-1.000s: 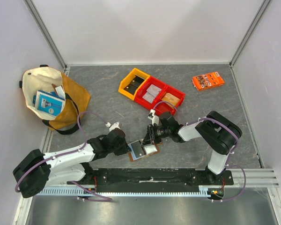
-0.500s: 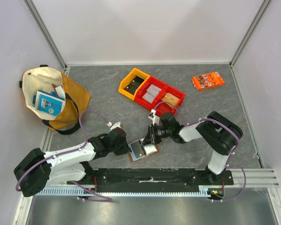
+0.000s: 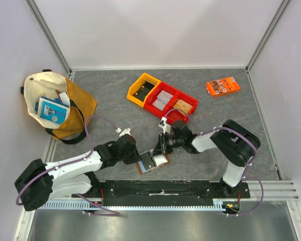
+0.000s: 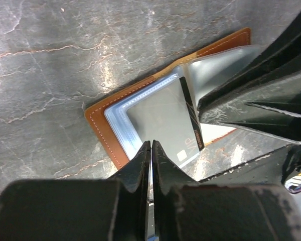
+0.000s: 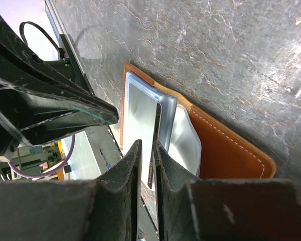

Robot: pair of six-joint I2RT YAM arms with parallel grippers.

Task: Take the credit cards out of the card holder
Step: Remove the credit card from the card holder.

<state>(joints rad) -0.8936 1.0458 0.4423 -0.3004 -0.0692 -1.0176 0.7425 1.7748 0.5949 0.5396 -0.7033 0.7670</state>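
Note:
The brown leather card holder (image 3: 140, 168) lies open near the table's front edge, its pale plastic sleeves up. A grey credit card (image 3: 147, 159) with a black edge stripe lies partly out of a sleeve. My left gripper (image 3: 137, 158) reaches in from the left. Its jaws are shut on nothing, just above the card holder's sleeve (image 4: 121, 116), with brown leather (image 4: 103, 133) beside them. My right gripper (image 3: 158, 150) comes from the right, shut on the card's black edge (image 5: 151, 165). The card (image 4: 163, 118) shows a small chip and "VIP" print.
Red and yellow bins (image 3: 163, 98) stand behind the arms, the red ones with flat cards inside. An orange printed packet (image 3: 223, 86) lies at the back right. A cream and mustard tote bag (image 3: 55, 103) holding a blue box sits at the left.
My right gripper's jaws have narrowed onto the card's edge. The left arm has shifted slightly up and to the right. The card holder has barely moved.

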